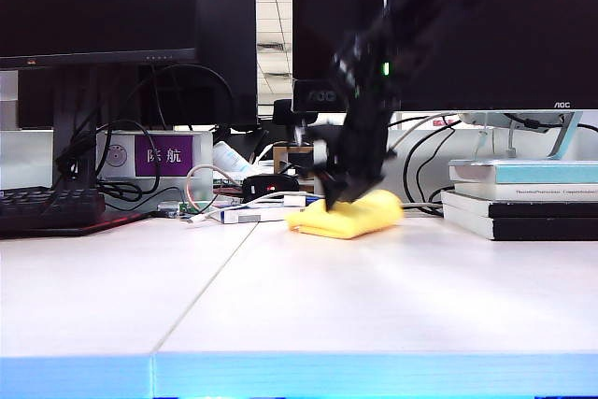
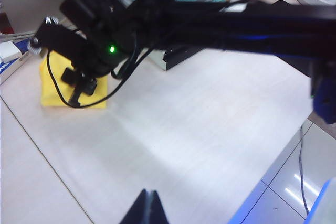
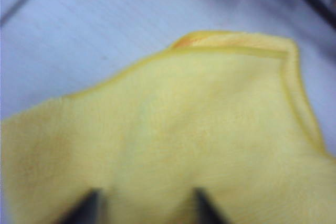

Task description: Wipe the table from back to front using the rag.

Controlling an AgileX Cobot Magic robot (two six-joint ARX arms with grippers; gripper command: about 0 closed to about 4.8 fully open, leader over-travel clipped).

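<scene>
R gripper point(image 3: 144, 203) is down over the rag point(image 3: 173, 135) at the back of the table point(image 1: 308, 296), jaws spread apart, yellow cloth filling the space ahead of and between the two dark fingertips point(image 3: 89, 203). Tips look to be at the fabric, but w/ this blur can't say if they're pressing in or just above it. Rag sits bunched near the rear clutter, w/ the stack of books point(image 1: 523, 198) off to one side. L gripper point(image 2: 147, 211) hangs well apart from the cloth, over bare table nearer the front edge, jaws together, nothing in them. Step in hand, I'd say: getting a hold on the rag before any wiping. Next move calls for the R jaws to pinch a fold of the cloth, then lift it straight up off the table, keeping hold so it doesn't slip out.
</scene>
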